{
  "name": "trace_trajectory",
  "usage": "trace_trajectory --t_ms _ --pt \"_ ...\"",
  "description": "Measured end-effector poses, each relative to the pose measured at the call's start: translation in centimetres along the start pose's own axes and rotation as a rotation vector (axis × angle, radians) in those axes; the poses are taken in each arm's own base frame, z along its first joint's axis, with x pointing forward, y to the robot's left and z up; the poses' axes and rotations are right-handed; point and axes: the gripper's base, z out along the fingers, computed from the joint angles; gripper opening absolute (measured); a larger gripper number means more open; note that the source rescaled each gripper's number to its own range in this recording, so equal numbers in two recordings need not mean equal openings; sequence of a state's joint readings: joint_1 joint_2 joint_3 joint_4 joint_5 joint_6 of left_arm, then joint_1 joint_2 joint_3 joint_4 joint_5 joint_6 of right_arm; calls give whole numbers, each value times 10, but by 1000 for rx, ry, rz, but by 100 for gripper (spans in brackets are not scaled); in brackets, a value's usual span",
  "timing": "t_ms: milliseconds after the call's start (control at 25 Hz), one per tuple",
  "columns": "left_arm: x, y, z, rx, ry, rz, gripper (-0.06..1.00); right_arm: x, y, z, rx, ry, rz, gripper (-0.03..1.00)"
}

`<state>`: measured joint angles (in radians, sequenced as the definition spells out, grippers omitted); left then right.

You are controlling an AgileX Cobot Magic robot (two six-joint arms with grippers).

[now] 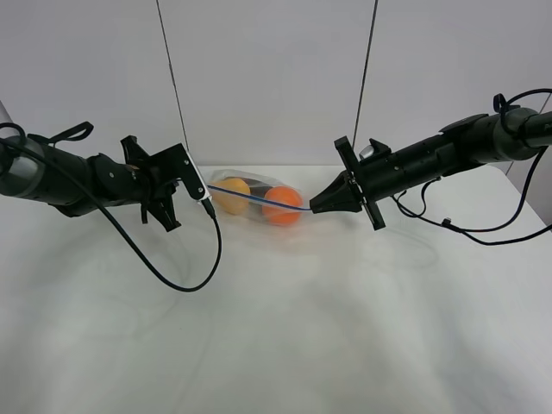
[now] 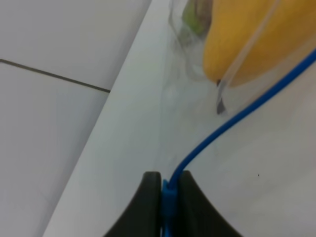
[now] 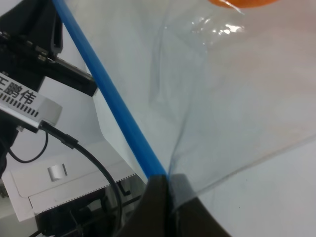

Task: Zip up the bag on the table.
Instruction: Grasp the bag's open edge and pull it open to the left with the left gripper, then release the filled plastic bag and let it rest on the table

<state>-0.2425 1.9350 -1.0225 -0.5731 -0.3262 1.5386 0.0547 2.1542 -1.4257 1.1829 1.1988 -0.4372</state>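
Near the twelve o'clock edge of the table (image 1: 276,345) in the high view: the bag (image 1: 259,205), clear plastic, stretched sideways between the two arms. Apparently resting on the white surface, though hard to tell from this angle whether lifted slightly.

Inside, showing through the film: yellow pear (image 1: 230,197) toward nine o'clock, orange (image 1: 283,205) toward three o'clock, dark item (image 1: 259,185) between and behind them.

Running taut across the bag from nine to three o'clock: blue zipper strip (image 1: 250,197).

At the bag's nine o'clock end: left gripper (image 1: 207,198), jaws closed right down onto the strip. In its wrist view, the blue strip (image 2: 237,116) pinched between the two black fingers (image 2: 148,197), with the pear (image 2: 256,34) close beyond.

At the bag's three o'clock end: right gripper (image 1: 313,207), jaws likewise pressed together. In its wrist view, black fingertips (image 3: 158,197) nipping the strip (image 3: 108,94) and the corner of the film, no gap visible.

Hanging from the left arm, drooping toward six o'clock: black cable (image 1: 172,280).
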Motion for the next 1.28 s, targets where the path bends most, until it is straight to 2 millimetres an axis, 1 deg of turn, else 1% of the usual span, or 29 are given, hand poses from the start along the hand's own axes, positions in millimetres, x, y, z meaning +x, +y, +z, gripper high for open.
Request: trace_trajectory --t_ms 200,360,760,800,880,920,1000,1040,1080,1120,1160,1280 --pt "4 3 1 -6 9 -6 0 0 0 0 0 0 0 0" --pt "14 9 2 -19 32 -22 0 0 0 0 -2 1 1 0" --pt "15 9 2 -19 34 -40 1 0 1 0 -5 0 1 0" --pt "15 9 2 -20 33 -57 4 0 1 0 -5 0 1 0" --pt "19 13 3 -43 40 -105 19 1 -1 0 9 11 -6 0" --pt "21 15 3 -54 45 -135 33 1 -1 0 13 11 -7 0" --pt "28 20 3 -73 58 -197 67 1 -2 0 18 15 -9 0" --pt "31 22 3 -79 63 -220 78 1 -2 0 19 15 -10 0" --pt "35 24 4 -86 71 -242 86 1 -2 0 19 15 -10 0" --pt "39 26 4 -93 80 -264 91 1 -2 0 19 15 -10 0" --pt "43 28 4 -99 89 -290 94 1 -2 0 19 16 -10 0" --pt "55 34 4 -123 124 -425 98 1 -2 0 19 16 -10 0"
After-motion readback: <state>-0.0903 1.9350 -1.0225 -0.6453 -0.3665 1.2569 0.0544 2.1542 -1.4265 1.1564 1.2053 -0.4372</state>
